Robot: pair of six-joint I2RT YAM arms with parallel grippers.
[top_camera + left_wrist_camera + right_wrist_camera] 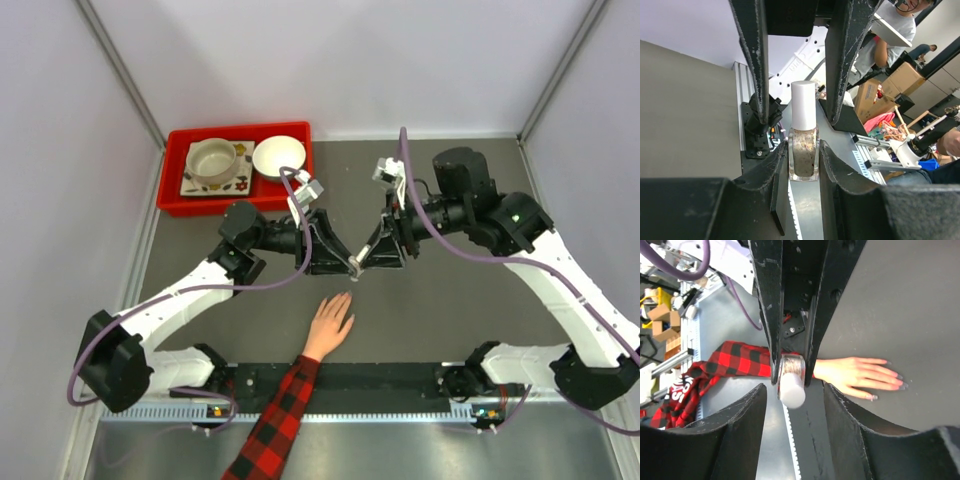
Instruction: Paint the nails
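The hand (330, 322) lies flat, fingers loosely spread, nails (902, 386) upward. Just beyond its fingertips the left gripper (803, 172) clamps the nail polish bottle (803, 152). The right gripper (792, 390) brackets the white cap (804, 105), jaws apart. Uncapping seems in hand: next, close squarely on the cap and twist.

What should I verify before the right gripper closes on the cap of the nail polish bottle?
1. Bottle clamped in the left gripper: ok, its fingers press the glass body.
2. Cap seated on the bottle: ok.
3. Right gripper open around the cap: ok, one finger on each side, not touching.
4. Hand flat on the table, fingers spread: ok.
5. Nails bare or painted: cannot tell, too small.
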